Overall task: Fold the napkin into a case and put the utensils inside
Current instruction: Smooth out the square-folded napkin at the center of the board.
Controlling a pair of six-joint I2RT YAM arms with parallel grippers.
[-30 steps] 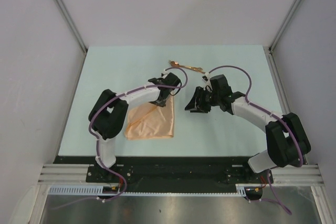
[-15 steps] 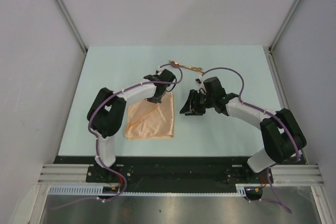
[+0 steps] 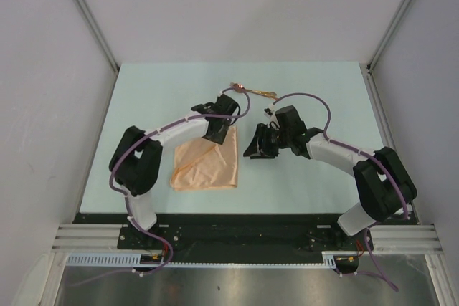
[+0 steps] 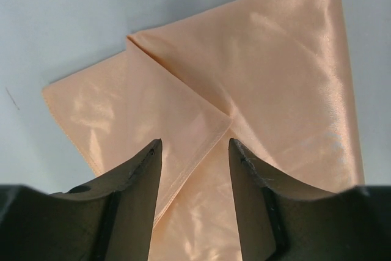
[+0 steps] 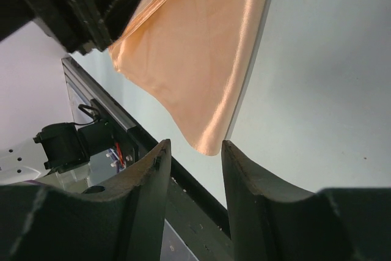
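Note:
The peach-orange napkin [image 3: 208,165] lies partly folded on the pale table, one corner flap [image 4: 183,114] turned over onto its middle. My left gripper [image 3: 217,132] hangs open just above the napkin's far right corner, its fingers [image 4: 137,175] either side of the flap's tip, holding nothing. My right gripper [image 3: 252,150] is open and empty just right of the napkin's right edge [image 5: 244,77], low over the table. The copper-gold utensils [image 3: 252,91] lie together behind both grippers.
Grey walls close in the table at the left, back and right. A black rail [image 3: 237,218] runs along the table's near edge, also in the right wrist view [image 5: 122,132]. My left arm's wrist [image 5: 73,4] fills the top left of the right wrist view.
My right gripper has moved left and slightly nearer, toward the napkin's right edge. My left gripper has hardly moved. The napkin's fold has not changed.

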